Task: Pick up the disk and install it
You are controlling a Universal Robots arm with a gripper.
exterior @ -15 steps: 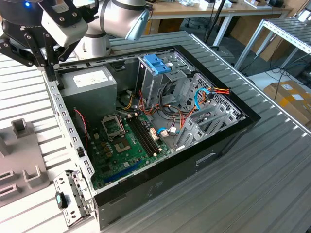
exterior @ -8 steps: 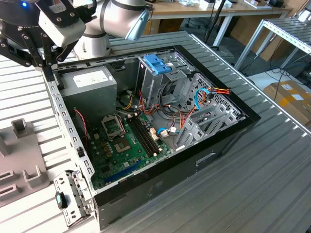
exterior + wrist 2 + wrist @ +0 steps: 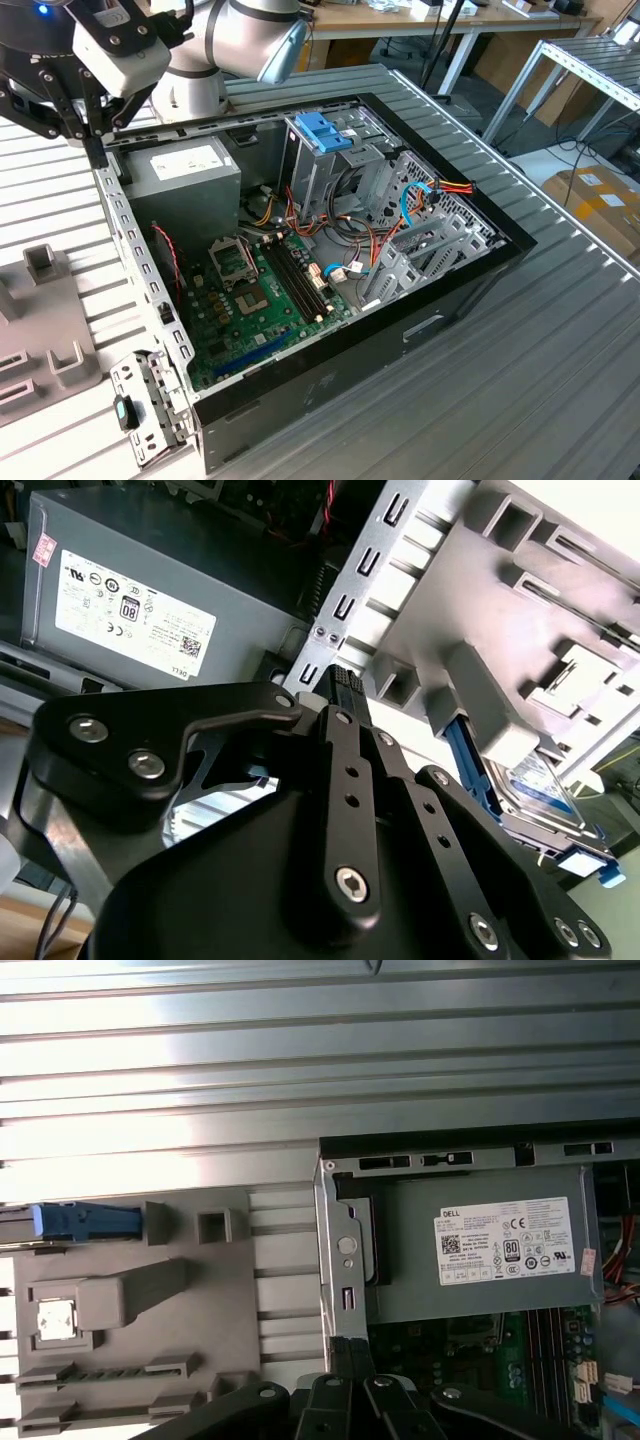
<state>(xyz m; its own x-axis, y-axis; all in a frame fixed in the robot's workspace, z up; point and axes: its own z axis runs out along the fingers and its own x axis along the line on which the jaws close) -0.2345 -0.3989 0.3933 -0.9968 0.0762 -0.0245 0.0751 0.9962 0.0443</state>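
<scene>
The disk (image 3: 537,788), a flat drive in a bright blue carrier, rests in a grey fixture beside the computer case. In the first wrist view its blue carrier edge (image 3: 85,1222) shows at one end of that fixture (image 3: 200,1300). My gripper (image 3: 352,1348) hangs over the case's metal side wall (image 3: 340,1250), close to the power supply and well apart from the disk. Its black fingers (image 3: 345,685) stand together with nothing between them. In the exterior view the gripper (image 3: 96,150) is at the case's far corner on the exterior view's left.
The open computer case (image 3: 430,320) lies on a ribbed metal table (image 3: 560,380). Inside are a grey power supply (image 3: 185,170), a motherboard (image 3: 262,290), loose cables (image 3: 420,195) and an upright metal cage with a blue handle (image 3: 325,130). A grey fixture (image 3: 45,330) sits on the exterior view's left.
</scene>
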